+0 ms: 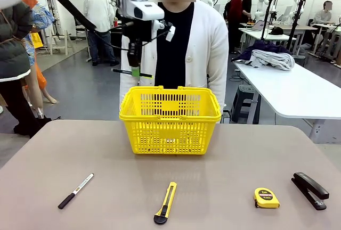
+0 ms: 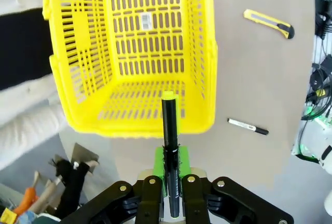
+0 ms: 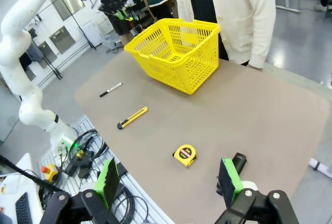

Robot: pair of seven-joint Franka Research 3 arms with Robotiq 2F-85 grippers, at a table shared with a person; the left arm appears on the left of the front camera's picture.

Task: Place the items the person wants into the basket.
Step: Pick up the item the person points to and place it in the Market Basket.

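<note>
The person point(image 1: 205, 43) stood at the far edge of the table point(image 1: 48, 155), just behind the yellow basket point(image 1: 170, 137). High above the basket's left end, the left gripper point(image 1: 134, 70) was clamped on the black yellow-striped pen point(image 2: 169, 130). The right gripper point(image 3: 170, 180) gaped wide over the table's near corner. The utility knife point(image 1: 165, 202) and the white-barrelled pen point(image 1: 75, 190) lay apart on the near tabletop.

Stapler point(image 3: 238, 158) partly hidden behind R pincer point(image 3: 168, 181) finger.
</note>
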